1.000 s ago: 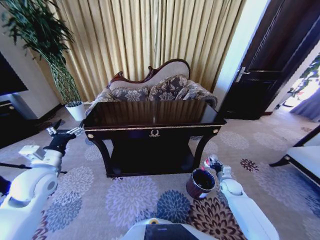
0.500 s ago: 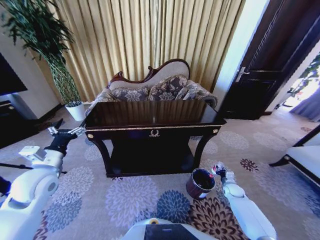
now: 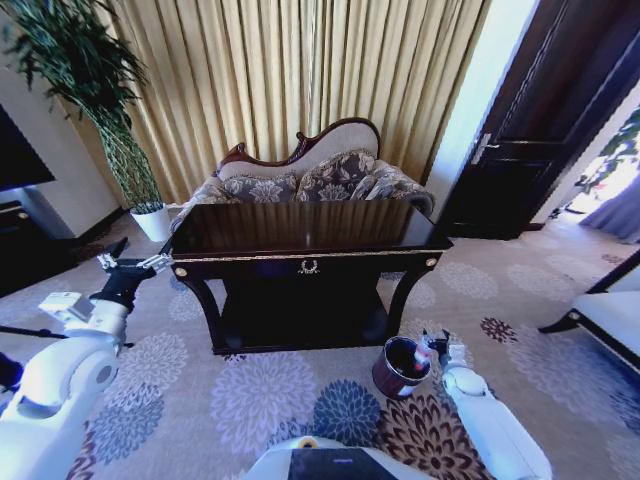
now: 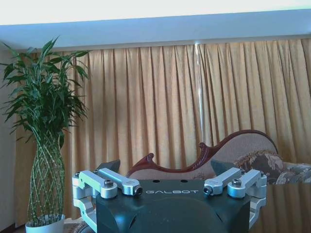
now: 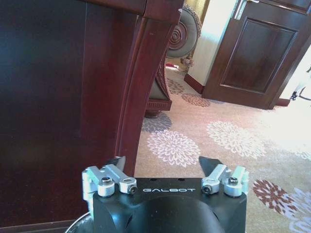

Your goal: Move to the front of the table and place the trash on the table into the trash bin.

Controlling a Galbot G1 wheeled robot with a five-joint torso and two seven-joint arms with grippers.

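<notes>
The robot stands before the table [image 3: 305,235], centre of the head view, its glossy top bare of any bottle, box or paper wad. The trash bin [image 3: 400,366] sits on the flowered carpet at lower right of centre, just beside the table's front right leg. The right gripper [image 3: 432,349] hangs low at the bin's rim on the side away from the table; the right wrist view shows its two dark fingertips [image 5: 116,163] spread apart with only carpet and table leg between them, nothing held. Something red and white shows at the bin's edge by that gripper, too small to name. The left gripper [image 3: 128,266] is held out at middle left, level with the table's corner, its fingers [image 4: 112,166] likewise parted and empty, facing the curtain, the sofa and a potted plant [image 4: 44,141]. Judging by the bare tabletop, the dropping-in step looks at or near its end. The next move would call for lifting the right arm clear without tipping the bin.
</notes>
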